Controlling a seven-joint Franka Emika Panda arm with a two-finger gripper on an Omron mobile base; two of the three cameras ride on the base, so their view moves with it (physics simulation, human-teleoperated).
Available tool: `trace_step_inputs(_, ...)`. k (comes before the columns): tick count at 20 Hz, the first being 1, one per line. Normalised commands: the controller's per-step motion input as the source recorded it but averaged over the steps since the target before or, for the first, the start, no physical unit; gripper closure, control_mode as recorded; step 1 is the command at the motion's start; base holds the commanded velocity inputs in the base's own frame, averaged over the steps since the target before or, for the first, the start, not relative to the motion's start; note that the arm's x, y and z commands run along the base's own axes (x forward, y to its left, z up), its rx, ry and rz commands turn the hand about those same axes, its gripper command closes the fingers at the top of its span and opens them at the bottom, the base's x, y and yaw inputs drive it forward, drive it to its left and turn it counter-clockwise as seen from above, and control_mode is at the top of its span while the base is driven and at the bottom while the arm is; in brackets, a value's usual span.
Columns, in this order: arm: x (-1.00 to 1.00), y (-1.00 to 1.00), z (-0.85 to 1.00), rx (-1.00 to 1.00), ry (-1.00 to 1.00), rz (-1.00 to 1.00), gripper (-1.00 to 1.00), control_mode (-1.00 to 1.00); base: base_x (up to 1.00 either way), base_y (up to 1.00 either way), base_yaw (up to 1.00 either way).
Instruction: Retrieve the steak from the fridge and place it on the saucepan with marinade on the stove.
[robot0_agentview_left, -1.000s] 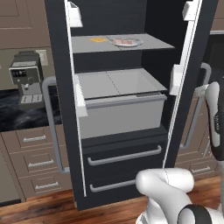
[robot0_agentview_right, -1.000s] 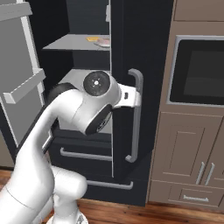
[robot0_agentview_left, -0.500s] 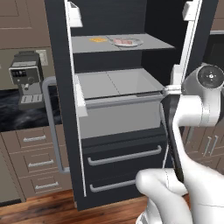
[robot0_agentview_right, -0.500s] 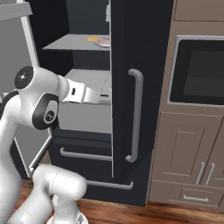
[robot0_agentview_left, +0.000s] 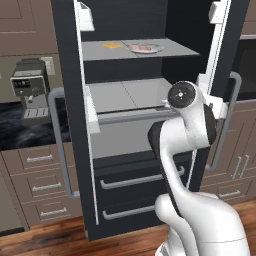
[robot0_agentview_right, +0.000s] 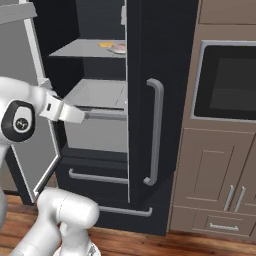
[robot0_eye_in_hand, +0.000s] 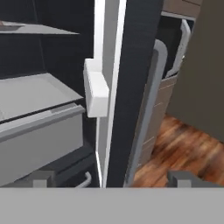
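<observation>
- Fridge (robot0_agentview_left: 135, 165) is standing open, and the steak (robot0_agentview_left: 144, 48) sits on a pale plate (robot0_agentview_left: 155, 49) on the top shelf (robot0_agentview_left: 175, 50), with a flat orange-yellow thing (robot0_agentview_left: 112, 45) just to its left.
- The claw (robot0_eye_in_hand: 111, 178) is spread wide with nothing in it, and in the hand view it's staring straight at the edge of the right door (robot0_eye_in_hand: 131, 87) and its grey handle (robot0_eye_in_hand: 148, 109), not at the meat.
- So the steak is well above the claw and further back inside. The arm is down around the level of the grey drawer (robot0_agentview_left: 125, 95).
- Biggest risk I'd guess: the door edge is right in front of the fingertips (robot0_eye_in_hand: 181, 178), so going straight ahead could bump it or shove it partly closed.
- Reaching up could also clip the front lip of the shelf.
- And grabbing the orange thing, or catching the plate rim along with the meat, seems easy to do since they're packed close together.
</observation>
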Motion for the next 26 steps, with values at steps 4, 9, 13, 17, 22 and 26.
trace_step_inputs(4, 0.01, 0.00, 0.00, -0.02, -0.19, -0.22, -1.00, -1.00, 0.00, 0.00, 0.00)
trace_step_inputs(9, 0.03, -0.01, -0.01, -0.01, -0.22, -0.14, -1.00, -1.00, 0.00, 0.00, 0.00)
trace_step_inputs(13, 0.06, -0.04, -0.06, -0.03, -0.24, -0.10, -1.00, -1.00, 0.00, 0.00, 0.00)
trace_step_inputs(17, 0.26, 0.00, -0.12, -0.01, -0.17, -0.06, -1.00, -1.00, 0.00, 0.00, 0.00)
trace_step_inputs(22, 0.38, -0.01, -0.10, -0.01, -0.08, -0.05, -1.00, -1.00, 0.00, 0.00, 0.00)
trace_step_inputs(26, 0.42, 0.00, -0.14, -0.03, -0.03, -0.09, -1.00, -1.00, 0.00, 0.00, 0.00)
